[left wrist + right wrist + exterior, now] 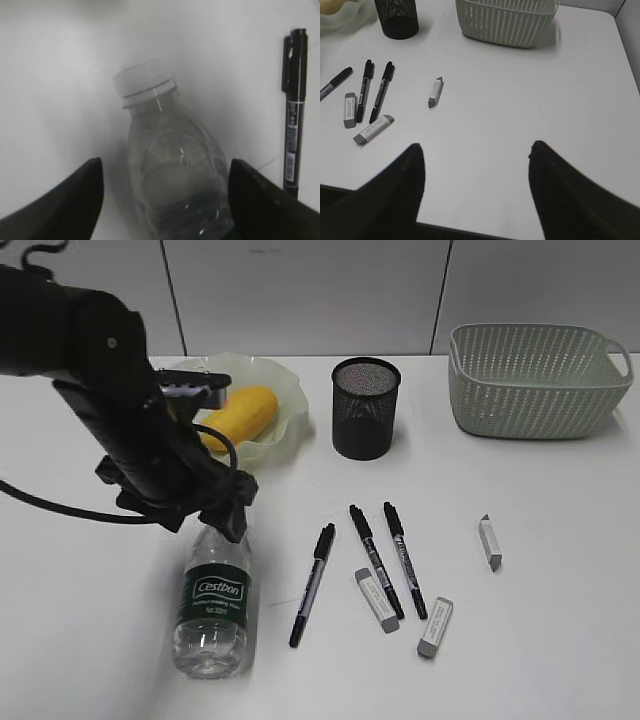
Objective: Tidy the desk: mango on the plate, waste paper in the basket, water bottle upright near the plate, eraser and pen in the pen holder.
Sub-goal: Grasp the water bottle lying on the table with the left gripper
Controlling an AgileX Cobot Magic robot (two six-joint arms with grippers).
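Observation:
The water bottle [213, 600] lies on its side on the desk [560, 570], cap toward the plate. My left gripper [225, 515] is open, its fingers on either side of the bottle's shoulder [170, 165]. The mango [240, 415] lies on the plate [285, 380]. Three pens [313, 585] [375, 560] [405, 558] and three erasers [377, 600] [435, 627] [490, 542] lie on the desk in front of the pen holder [365, 408]. My right gripper [476, 150] is open and empty above the desk's front right. No waste paper shows.
The basket [535, 380] stands at the back right; nothing shows inside it. In the right wrist view the basket [507, 20], the pen holder [396, 17] and an eraser [435, 92] show ahead. A pen [292, 110] lies right of the bottle.

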